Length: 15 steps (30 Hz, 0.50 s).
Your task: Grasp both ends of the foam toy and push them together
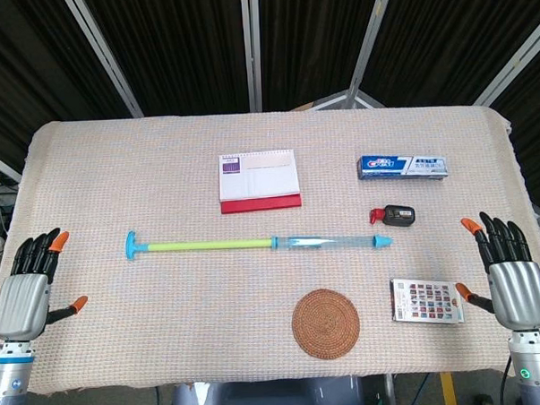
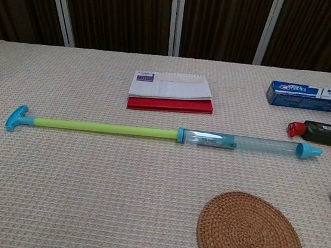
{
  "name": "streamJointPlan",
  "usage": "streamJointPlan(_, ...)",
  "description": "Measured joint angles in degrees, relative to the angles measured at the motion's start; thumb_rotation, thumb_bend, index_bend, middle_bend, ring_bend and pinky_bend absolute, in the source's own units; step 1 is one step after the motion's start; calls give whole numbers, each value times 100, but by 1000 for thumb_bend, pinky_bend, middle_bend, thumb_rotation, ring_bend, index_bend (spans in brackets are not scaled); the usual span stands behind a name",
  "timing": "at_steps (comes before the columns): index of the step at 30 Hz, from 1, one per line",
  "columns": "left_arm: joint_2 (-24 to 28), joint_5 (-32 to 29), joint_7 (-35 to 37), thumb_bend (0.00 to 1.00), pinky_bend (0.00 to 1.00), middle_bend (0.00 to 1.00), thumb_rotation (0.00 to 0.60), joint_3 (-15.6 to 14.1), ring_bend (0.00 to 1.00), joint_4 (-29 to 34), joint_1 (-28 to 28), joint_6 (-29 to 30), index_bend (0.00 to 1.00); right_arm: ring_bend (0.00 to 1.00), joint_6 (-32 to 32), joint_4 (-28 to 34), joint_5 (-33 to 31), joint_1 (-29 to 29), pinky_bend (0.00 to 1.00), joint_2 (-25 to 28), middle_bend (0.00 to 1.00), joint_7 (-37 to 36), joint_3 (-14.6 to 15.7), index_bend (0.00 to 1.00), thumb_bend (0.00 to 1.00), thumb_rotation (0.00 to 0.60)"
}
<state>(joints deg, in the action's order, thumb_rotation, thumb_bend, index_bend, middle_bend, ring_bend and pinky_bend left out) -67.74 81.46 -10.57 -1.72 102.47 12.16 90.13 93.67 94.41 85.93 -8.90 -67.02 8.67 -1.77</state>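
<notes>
Head view: left hand [image 1: 23,294] and right hand [image 1: 513,277] at near table corners, fingers spread, empty. Foam toy [image 1: 254,245] mid-table, long axis left-right; handle end toward left hand, nozzle end toward right.
Chest view: woven coaster [image 2: 251,238] nearest; toy beyond, hands unseen.

We count one foam toy [image 1: 254,245] | one desk calendar [image 1: 259,180] | one toothpaste box [image 1: 403,167] | one round woven coaster [image 1: 325,323] | one small black-and-red object [image 1: 394,216] | one printed card pack [image 1: 425,301] | two hands: left [image 1: 27,289], right [image 1: 509,276]

coaster [image 1: 325,323] before foam toy [image 1: 254,245], desk calendar [image 1: 259,181] behind
</notes>
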Motion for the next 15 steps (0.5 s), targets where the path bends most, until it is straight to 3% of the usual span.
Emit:
streamJointPlan(7,58,36,85,0,0,0,600,57,0,13,-55,-90,0,3,-100,-20,29,42,0,-31,14,92,-32,0,0,600)
streamJointPlan(8,66,42,92,0,0,0,600,68,0,18,-57,-105,0,88,-141,-25,32,32,0,-43,108,102,-29,0,0,600)
streamJointPlan(10,76,47,88,0,0,0,600,99,0,10,-44,-165,0,430,-321,-40,34,-47,74,-92,435,108,-39,0,0,600)
streamJointPlan(11,75,42,80,0,0,0,600,115,0,0,-33,-201,0,673,-431,-52,30,-104,263,-119,655,117,-54,0,0,600)
streamJointPlan(12,68,23,60,0,0,0,600,140,0,-18,-9,-264,0,834,-614,-82,12,-209,528,-167,813,155,-90,0,0,600)
streamJointPlan(14,53,-24,15,0,0,0,600,187,0,-46,31,-373,0,963,-937,-147,-33,-414,901,-266,951,245,-168,1,0,600)
streamJointPlan(15,41,-63,-28,0,0,0,600,221,0,-66,59,-445,0,992,-1177,-189,-83,-557,978,-340,985,291,-224,7,0,600)
